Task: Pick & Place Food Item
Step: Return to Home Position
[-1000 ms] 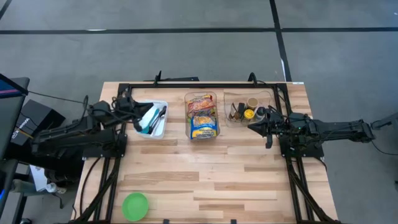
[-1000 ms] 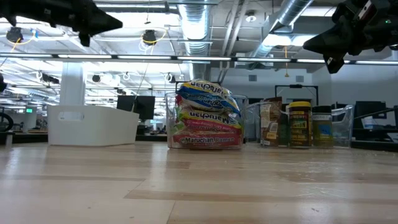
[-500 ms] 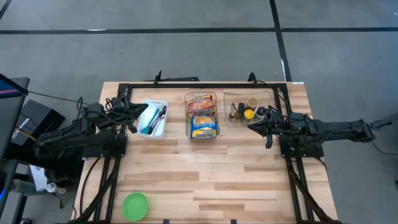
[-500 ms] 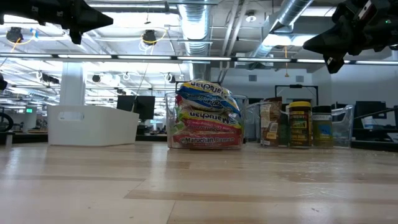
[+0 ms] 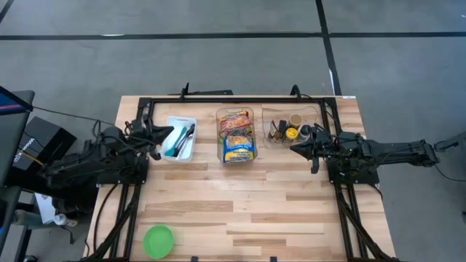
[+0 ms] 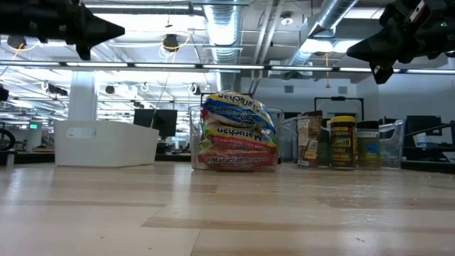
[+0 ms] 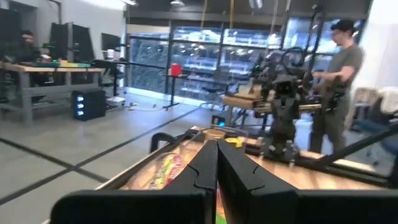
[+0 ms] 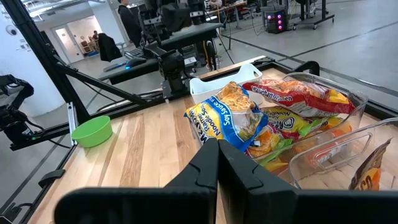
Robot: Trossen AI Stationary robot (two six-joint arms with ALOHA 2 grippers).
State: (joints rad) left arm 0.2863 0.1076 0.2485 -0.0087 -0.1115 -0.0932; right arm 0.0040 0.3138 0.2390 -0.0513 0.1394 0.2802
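Both claws pressed together and empty: left gripper [image 5: 167, 132] over the white bin's [image 5: 182, 120] left edge, right gripper [image 5: 296, 148] beside the right bin [image 5: 280, 112]; noodle packs [image 5: 237, 138] fill the middle bin [image 5: 218, 140], so the retreat is best kept high and level.

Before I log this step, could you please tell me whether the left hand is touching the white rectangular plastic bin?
Apart. The low view shows the left hand hanging high above the white rectangular plastic bin, with open background between them.
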